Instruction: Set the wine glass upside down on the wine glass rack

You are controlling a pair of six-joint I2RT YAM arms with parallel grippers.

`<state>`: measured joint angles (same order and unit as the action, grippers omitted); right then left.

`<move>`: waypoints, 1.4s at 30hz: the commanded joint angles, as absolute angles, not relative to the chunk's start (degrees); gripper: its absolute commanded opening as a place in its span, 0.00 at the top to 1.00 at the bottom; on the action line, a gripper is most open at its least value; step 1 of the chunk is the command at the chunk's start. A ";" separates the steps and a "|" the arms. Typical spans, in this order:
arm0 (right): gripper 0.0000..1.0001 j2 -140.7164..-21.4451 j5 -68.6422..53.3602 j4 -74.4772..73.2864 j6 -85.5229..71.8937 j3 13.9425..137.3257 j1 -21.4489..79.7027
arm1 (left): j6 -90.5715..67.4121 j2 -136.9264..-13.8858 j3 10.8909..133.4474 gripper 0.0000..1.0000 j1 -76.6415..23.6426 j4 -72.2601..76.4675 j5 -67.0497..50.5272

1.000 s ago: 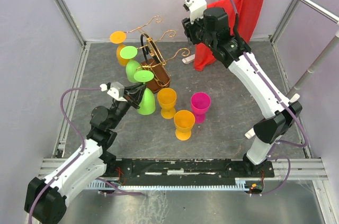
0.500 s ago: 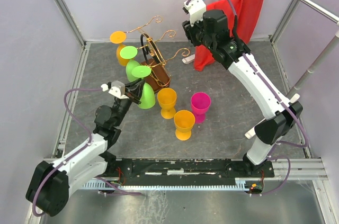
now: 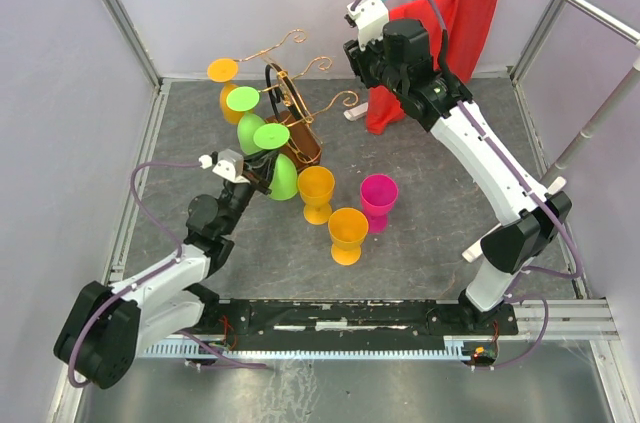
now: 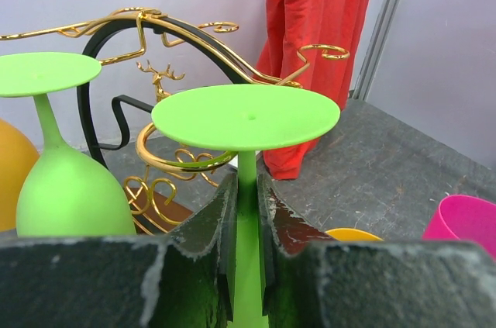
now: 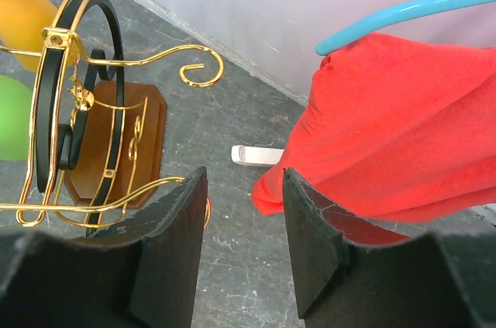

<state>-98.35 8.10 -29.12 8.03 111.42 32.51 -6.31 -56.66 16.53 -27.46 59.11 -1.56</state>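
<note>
My left gripper (image 3: 262, 171) is shut on the stem of a green wine glass (image 3: 272, 135), held upside down with its foot on top. In the left wrist view the stem (image 4: 246, 204) is clamped between my jaws (image 4: 246, 219), and the foot sits just above a gold curl (image 4: 177, 159) of the wine glass rack (image 3: 297, 93). I cannot tell whether the stem is inside the curl. The rack's brown base (image 3: 303, 151) lies just beyond the glass. My right gripper (image 3: 365, 51) is open and empty, high above the rack's right side; it also shows in the right wrist view (image 5: 244, 212).
A second green glass (image 3: 245, 101) and an orange glass (image 3: 223, 71) hang upside down on the rack's left. Two orange glasses (image 3: 315, 191) (image 3: 347, 233) and a pink one (image 3: 378, 198) stand upright right of the held glass. A red cloth (image 3: 440, 33) hangs at the back.
My left arm has reached forward and carried the green glass slightly down and in towards the rack. The right arm has barely moved.
</note>
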 commanded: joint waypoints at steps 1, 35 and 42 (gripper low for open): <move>0.48 -95.98 9.14 -26.28 8.64 111.28 32.21 | -4.57 -58.47 18.61 0.97 -27.48 65.49 0.98; 0.48 -95.98 9.05 -25.93 8.99 110.41 31.88 | 1.46 -54.39 14.83 0.97 -26.64 64.37 6.45; 0.48 -95.65 8.88 -25.67 8.33 109.61 31.86 | 0.35 -60.87 17.14 0.97 -26.72 67.12 1.47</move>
<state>-98.30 8.27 -28.23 8.82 109.80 32.10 -1.19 -58.02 14.46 -26.96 62.70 5.30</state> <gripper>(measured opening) 0.519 0.195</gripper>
